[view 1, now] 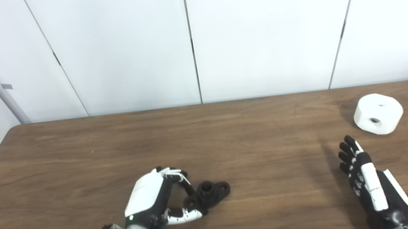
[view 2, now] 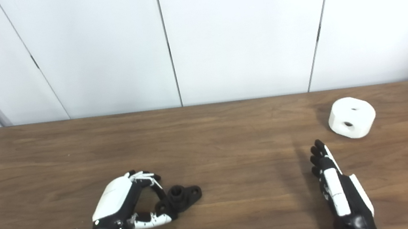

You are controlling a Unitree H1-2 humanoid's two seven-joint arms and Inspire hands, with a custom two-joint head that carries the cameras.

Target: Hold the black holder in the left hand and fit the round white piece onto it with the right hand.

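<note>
left hand [view 1: 152,201] fingers curled on black holder [view 1: 210,192]; right hand [view 1: 369,183] outstretched, empty, short of round white piece [view 1: 378,113] on tabletop [view 1: 256,147].

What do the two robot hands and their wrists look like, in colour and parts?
Both the left hand and the right hand have black fingers with white segments and a white back shell. The left wrist is a silver cylinder with a small green light and a black cable.

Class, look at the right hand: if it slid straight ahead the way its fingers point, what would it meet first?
Probably nothing: the right hand points up-table, slightly left, so its line passes left of the round white piece toward the wall panels. Depth is uncertain.
</note>
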